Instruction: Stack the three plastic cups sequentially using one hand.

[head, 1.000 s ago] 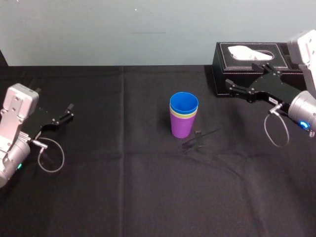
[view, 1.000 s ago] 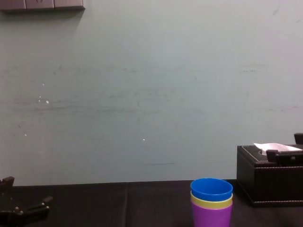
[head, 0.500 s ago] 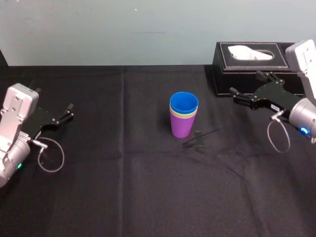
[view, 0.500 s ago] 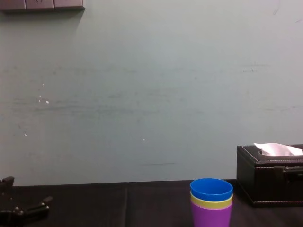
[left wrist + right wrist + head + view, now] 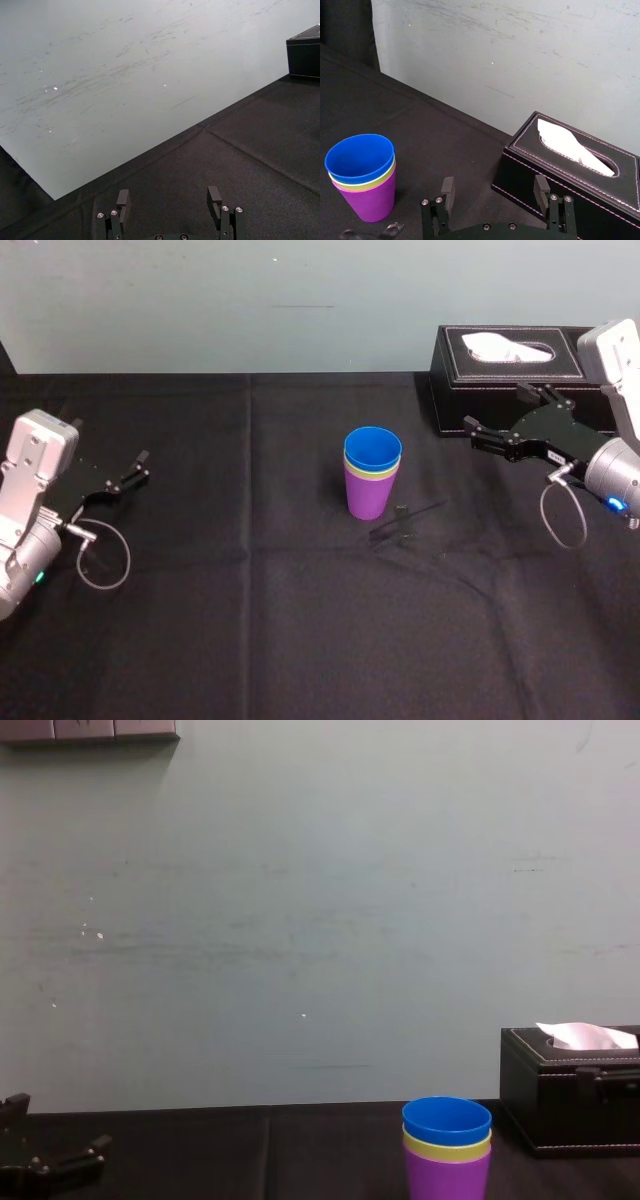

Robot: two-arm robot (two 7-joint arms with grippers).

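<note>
The three plastic cups (image 5: pixel 372 475) stand nested upright at the middle of the black table: blue (image 5: pixel 360 156) innermost and on top, yellow-green in the middle, purple (image 5: pixel 447 1175) outermost and at the bottom. My right gripper (image 5: pixel 495 408) hovers to the right of the stack, well apart from it and in front of the tissue box. It is open with nothing between its fingers (image 5: pixel 447 188). My left gripper (image 5: pixel 140 467) rests open and empty at the far left of the table, and its jaws also show in the left wrist view (image 5: pixel 168 197).
A black tissue box (image 5: pixel 505 365) with a white tissue sticking out stands at the back right, close behind my right gripper. A small dark object on the cloth (image 5: pixel 400 512) lies just right of the stack. A pale wall bounds the table's far edge.
My right gripper sank a few centimetres and has held almost still for the last half second. The cups and left arm have not moved.
</note>
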